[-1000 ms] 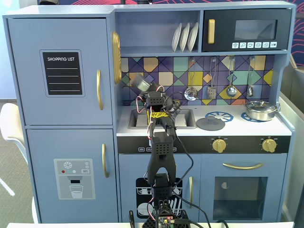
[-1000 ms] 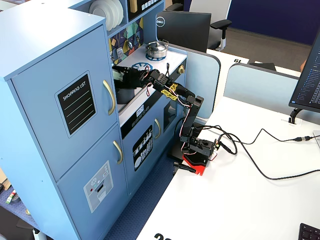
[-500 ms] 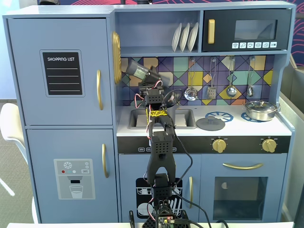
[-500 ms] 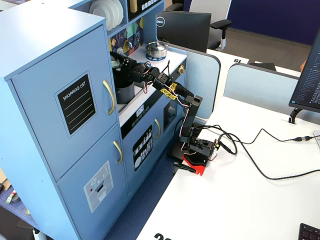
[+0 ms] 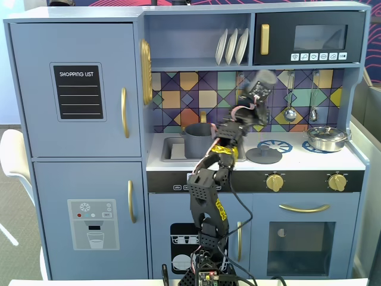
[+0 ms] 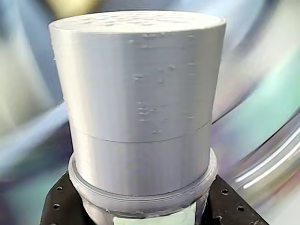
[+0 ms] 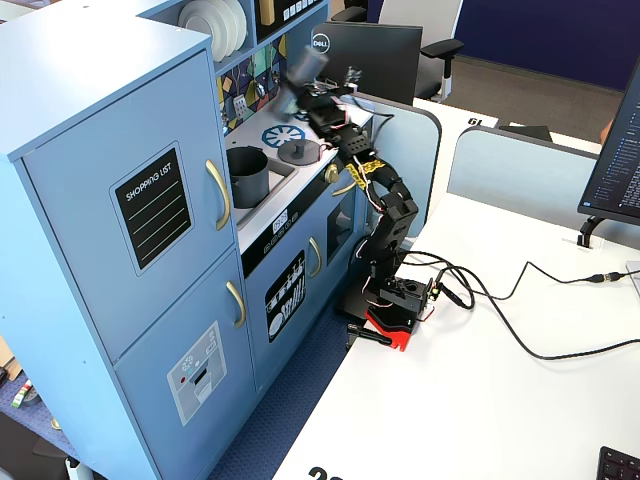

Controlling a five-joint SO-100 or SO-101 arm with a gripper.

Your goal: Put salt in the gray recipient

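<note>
Two-finger black gripper [image 5: 257, 95] clamped on the tall slim gray cylindrical salt shaker [image 5: 260, 82], held tilted in the air above the flat gray knobbed lid [image 5: 264, 155] on the toy kitchen counter. Matte gray cylindrical pot [image 5: 199, 140] sits in the sink to the left in a fixed view, well apart from the shaker. Wrist view filled by the shaker's gray body [image 6: 140, 112].

An office: a blue toy kitchen [image 7: 120, 190] stands beside white desks [image 7: 480, 400] with partitions [image 7: 520, 165], a Dell monitor [image 7: 365, 60] and chair [image 7: 440, 55].
</note>
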